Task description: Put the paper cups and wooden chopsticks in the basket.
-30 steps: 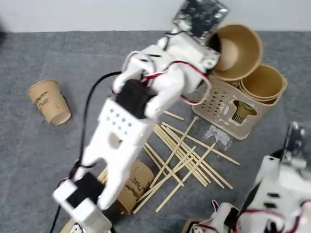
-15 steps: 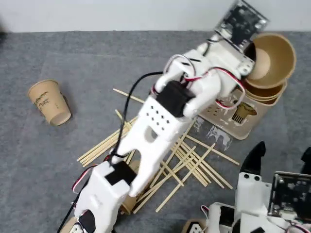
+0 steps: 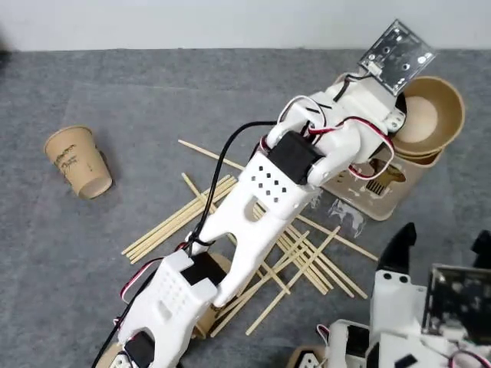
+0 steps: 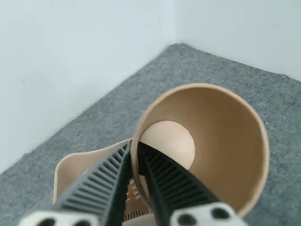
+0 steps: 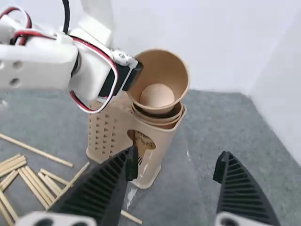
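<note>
My left gripper (image 3: 400,116) is shut on the rim of a tan paper cup (image 3: 431,113), held tilted just over the cups stacked in the beige basket (image 3: 360,182). In the left wrist view the fingers (image 4: 123,165) pinch the cup (image 4: 211,136) wall above the basket (image 4: 75,172). In the right wrist view the held cup (image 5: 159,82) is partly inside the stack in the basket (image 5: 117,141). Wooden chopsticks (image 3: 303,257) lie scattered mid-table. Another paper cup (image 3: 77,161) lies at the left. My right gripper (image 5: 176,160) stands open and empty in front of the basket, also seen as the right gripper (image 3: 441,247).
A further cup (image 3: 205,316) lies partly hidden under the left arm, and a brown rim (image 3: 307,356) shows at the front edge. More chopsticks (image 3: 180,218) spread left of the arm. A white wall runs behind the grey mat.
The left arm swung the cup rightward from beside the basket's back corner to over the stacked cups and lowered it slightly. The right arm shifted early on, then stayed put.
</note>
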